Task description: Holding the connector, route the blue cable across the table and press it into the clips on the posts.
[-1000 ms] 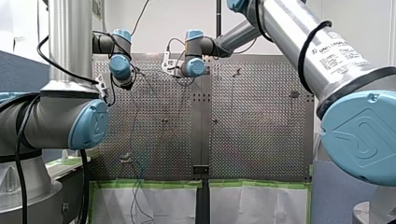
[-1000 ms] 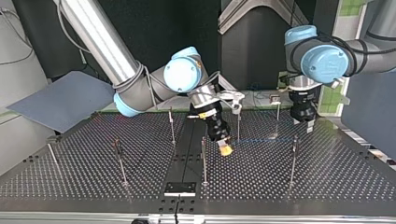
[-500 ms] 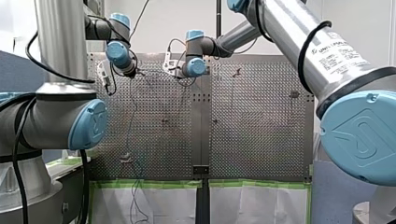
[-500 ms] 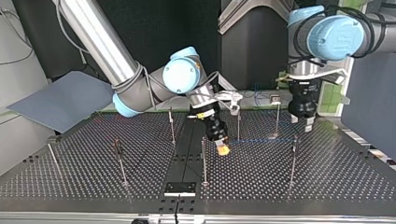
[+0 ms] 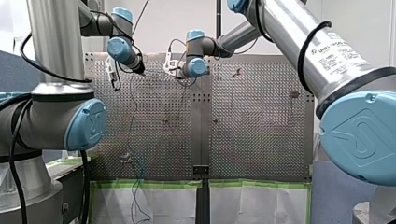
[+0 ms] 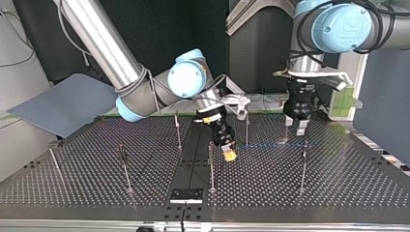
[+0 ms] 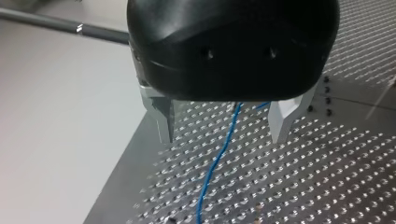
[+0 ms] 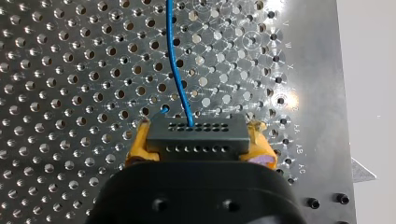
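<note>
My right gripper (image 8: 198,147) is shut on the dark connector (image 8: 196,133), one yellow pad (image 8: 139,145) on each side. The blue cable (image 8: 175,60) leaves the connector and runs ahead over the perforated table. In the top view my right gripper (image 6: 229,153) hangs low near the middle. From there the blue cable (image 6: 270,145) stretches level toward a post (image 6: 304,159) at the right. My left gripper (image 7: 224,135) stands open with nothing between its metal fingers (image 7: 164,119), and the cable (image 7: 215,163) passes beneath it. In the top view my left gripper (image 6: 296,126) hovers above the cable.
Several thin posts stand on the table (image 6: 338,188), among them one (image 6: 211,166) just in front of my right gripper, one (image 6: 246,128) behind it and one (image 6: 124,166) further left. A small black plate (image 6: 186,195) lies at the table's near edge. A grey sheet (image 6: 63,104) lies at the top view's left.
My left arm has lifted and swung its gripper toward the top view's middle, above the cable. My right gripper has drifted slightly, still holding the connector.
</note>
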Action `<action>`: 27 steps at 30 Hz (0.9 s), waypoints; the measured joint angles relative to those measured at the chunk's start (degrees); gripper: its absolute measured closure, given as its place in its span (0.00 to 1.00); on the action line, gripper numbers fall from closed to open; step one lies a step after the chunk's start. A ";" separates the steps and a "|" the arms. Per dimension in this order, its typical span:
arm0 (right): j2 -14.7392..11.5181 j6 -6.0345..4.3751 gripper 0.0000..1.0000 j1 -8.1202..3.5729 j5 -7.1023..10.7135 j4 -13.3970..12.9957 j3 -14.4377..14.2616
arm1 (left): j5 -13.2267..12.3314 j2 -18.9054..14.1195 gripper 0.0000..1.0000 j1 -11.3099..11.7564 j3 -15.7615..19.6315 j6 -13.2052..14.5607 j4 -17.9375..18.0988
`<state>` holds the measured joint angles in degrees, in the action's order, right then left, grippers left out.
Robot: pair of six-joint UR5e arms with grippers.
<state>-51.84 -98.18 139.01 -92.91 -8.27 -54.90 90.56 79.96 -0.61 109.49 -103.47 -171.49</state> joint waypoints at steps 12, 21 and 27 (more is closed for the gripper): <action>-0.01 0.23 1.00 -0.01 0.06 -0.09 0.06 | -0.47 3.10 0.00 -1.01 -2.13 2.00 4.23; -0.02 0.51 1.00 0.27 0.17 0.06 0.60 | 0.05 5.63 0.00 -1.38 -3.99 2.46 5.88; -0.01 0.58 1.00 0.33 0.18 0.23 0.74 | 0.37 7.60 0.00 -1.57 -5.19 2.55 6.57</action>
<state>-51.85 -97.60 139.34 -92.73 -8.05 -54.16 90.93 87.57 -2.18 104.30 -100.92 -164.92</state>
